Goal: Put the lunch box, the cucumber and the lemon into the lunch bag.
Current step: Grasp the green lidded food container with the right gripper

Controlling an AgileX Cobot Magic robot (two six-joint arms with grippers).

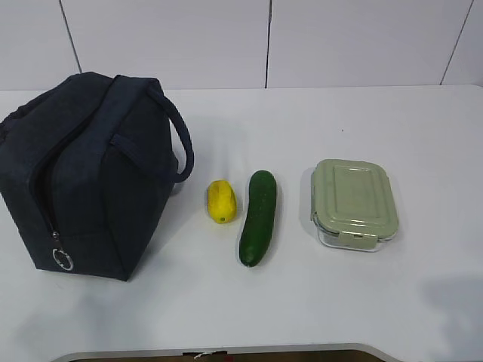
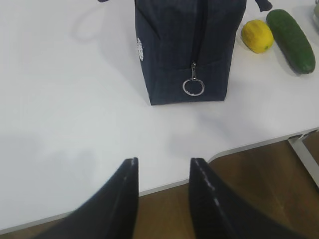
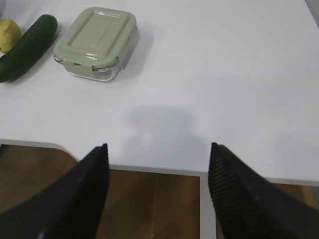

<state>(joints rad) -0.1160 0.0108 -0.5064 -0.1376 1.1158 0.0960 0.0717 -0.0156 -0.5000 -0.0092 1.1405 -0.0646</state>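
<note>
Three items (image 1: 221, 201) beside lunch bag (image 1: 90, 173), apart

a white table (image 1: 377, 302) stands before a white panelled wall (image 1: 166, 38), brown floor (image 3: 154, 199) below

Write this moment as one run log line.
stage: start | bag: unzipped | lemon, cucumber, box: on table | left gripper: open, empty | right gripper: open, empty

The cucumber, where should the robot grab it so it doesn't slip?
Probably around the middle of the cucumber, coming straight down from above. It lies flat on the table, long and rounded, so fingers closing across its narrow width should balance it. There is a gap on each side, toward the lemon and the lunch box.
</note>
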